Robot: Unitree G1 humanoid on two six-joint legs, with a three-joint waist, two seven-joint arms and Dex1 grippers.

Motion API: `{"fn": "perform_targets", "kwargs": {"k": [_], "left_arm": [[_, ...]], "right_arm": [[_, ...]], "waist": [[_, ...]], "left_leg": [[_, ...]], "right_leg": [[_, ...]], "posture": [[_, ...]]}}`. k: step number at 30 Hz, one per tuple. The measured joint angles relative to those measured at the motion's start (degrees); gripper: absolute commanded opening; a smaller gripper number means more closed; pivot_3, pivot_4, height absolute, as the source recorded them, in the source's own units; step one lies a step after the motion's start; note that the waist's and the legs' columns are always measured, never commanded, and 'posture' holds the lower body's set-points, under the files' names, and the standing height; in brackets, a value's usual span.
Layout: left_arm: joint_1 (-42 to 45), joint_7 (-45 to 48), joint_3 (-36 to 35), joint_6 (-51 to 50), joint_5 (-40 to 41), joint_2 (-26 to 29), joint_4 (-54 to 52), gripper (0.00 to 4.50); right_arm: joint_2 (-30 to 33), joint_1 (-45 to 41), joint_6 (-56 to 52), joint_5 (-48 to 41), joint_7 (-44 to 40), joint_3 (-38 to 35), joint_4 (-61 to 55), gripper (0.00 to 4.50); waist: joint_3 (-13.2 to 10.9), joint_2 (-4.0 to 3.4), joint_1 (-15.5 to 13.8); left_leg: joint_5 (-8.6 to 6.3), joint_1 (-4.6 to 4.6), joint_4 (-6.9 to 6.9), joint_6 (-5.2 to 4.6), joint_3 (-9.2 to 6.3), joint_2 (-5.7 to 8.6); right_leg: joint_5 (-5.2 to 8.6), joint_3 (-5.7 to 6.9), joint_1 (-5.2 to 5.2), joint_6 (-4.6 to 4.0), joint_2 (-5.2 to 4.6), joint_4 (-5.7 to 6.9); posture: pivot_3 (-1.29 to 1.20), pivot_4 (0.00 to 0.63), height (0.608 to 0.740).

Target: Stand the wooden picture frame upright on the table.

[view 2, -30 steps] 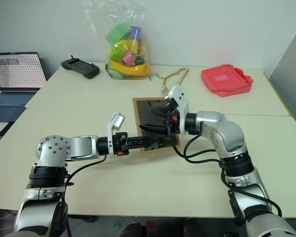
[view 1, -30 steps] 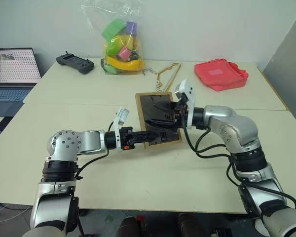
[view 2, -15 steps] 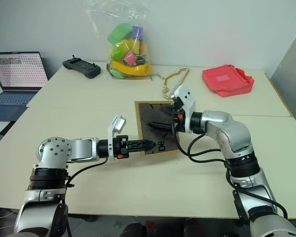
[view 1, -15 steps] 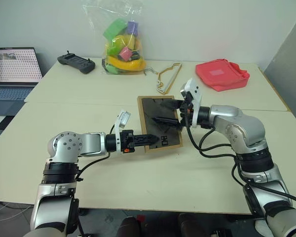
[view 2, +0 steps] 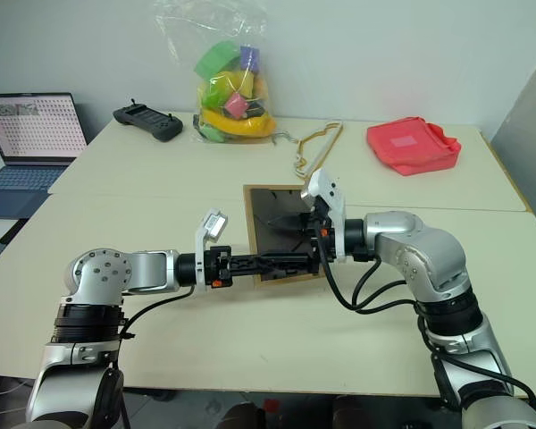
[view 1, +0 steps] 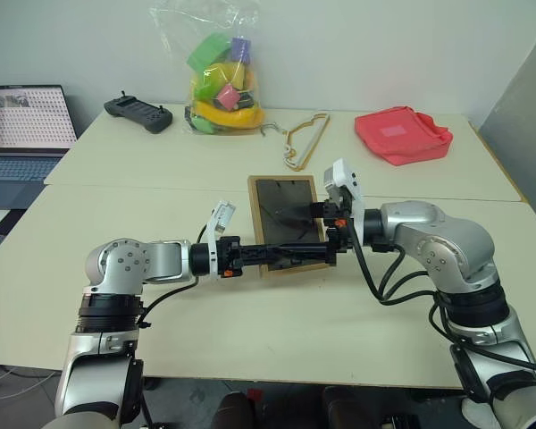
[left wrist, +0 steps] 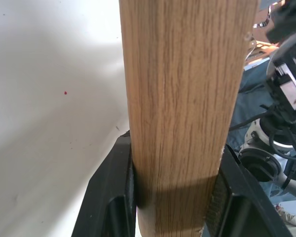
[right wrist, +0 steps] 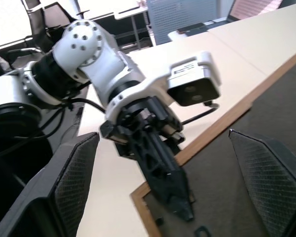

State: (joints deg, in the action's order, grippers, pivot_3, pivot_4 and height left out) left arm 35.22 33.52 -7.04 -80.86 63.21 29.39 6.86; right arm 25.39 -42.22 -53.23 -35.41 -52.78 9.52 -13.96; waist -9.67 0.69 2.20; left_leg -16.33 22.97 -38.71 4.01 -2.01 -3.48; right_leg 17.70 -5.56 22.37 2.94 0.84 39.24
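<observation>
Holding the wooden picture frame [view 1: 290, 223] tilted, back panel up, near the middle of the tabletop [view 1: 250, 331], the left gripper [view 1: 281, 254] clamps its near edge while the right gripper [view 1: 314, 231] hovers wide open beside it, so the next move is probably pulling out the stand.
</observation>
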Motion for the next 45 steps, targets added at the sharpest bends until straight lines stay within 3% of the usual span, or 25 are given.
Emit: {"fn": "perform_targets", "kwargs": {"k": [5, 11, 22, 29, 38, 45], "left_arm": [[0.0, 1.0, 0.0, 0.0, -0.9, 0.1, 0.0, 1.28], [0.0, 2.1, 0.0, 0.0, -2.4, 0.0, 0.0, 1.28], [0.0, 2.4, 0.0, -0.1, -3.3, -0.4, 0.0, 1.28], [0.0, 2.4, 0.0, -0.1, -3.6, -0.3, -0.1, 1.28], [0.0, 2.4, 0.0, -0.1, -4.3, -0.5, -0.3, 1.28], [0.0, 2.4, 0.0, -0.1, -4.8, -0.7, -0.3, 1.28]], "right_arm": [[0.2, 0.1, 1.3, 1.5, 3.7, -1.9, 2.2, 4.46], [-3.9, -1.7, 7.1, 7.9, 10.4, -1.4, 7.9, 4.46], [-4.2, 0.5, 7.2, 7.9, 7.1, 3.7, 1.2, 4.46], [-1.5, 1.2, 2.7, 2.5, 4.5, 1.1, -0.9, 4.46], [-3.6, -0.3, 5.0, 7.4, 10.3, -0.2, 6.3, 4.46], [-5.7, -2.0, 5.3, 8.4, 9.8, 1.1, 7.7, 4.46]], "waist": [[0.0, 0.01, 0.0], [0.0, 0.01, 0.1], [0.0, 0.0, -0.1], [0.0, 0.0, -0.2], [0.0, 0.0, -0.2], [0.0, 0.0, -0.2]], "left_leg": [[0.0, 0.02, 0.01, -0.01, 0.01, 0.0], [0.0, 0.02, 0.12, 0.01, 0.02, -0.01], [0.05, 0.01, 0.29, 0.08, 0.02, -0.02], [0.04, 0.01, 0.28, 0.08, 0.01, -0.01], [0.05, 0.0, 0.32, 0.08, 0.04, -0.02], [0.12, 0.02, 0.4, 0.22, 0.06, -0.02]], "right_leg": [[0.0, -0.01, 0.0, 0.0, 0.0, -0.09], [0.0, -0.01, 0.03, 0.0, 0.0, -0.15], [0.0, 0.0, 0.07, -0.01, -0.01, -0.2], [0.0, 0.01, 0.05, -0.01, -0.02, -0.19], [0.01, -0.01, 0.08, -0.01, 0.0, -0.2], [0.01, -0.01, 0.14, -0.01, -0.01, -0.22]], "posture": [[0.0, 0.15, 0.74], [0.0, 0.15, 0.74], [0.0, 0.15, 0.74], [0.0, 0.15, 0.74], [0.0, 0.15, 0.74], [0.0, 0.15, 0.74]]}}
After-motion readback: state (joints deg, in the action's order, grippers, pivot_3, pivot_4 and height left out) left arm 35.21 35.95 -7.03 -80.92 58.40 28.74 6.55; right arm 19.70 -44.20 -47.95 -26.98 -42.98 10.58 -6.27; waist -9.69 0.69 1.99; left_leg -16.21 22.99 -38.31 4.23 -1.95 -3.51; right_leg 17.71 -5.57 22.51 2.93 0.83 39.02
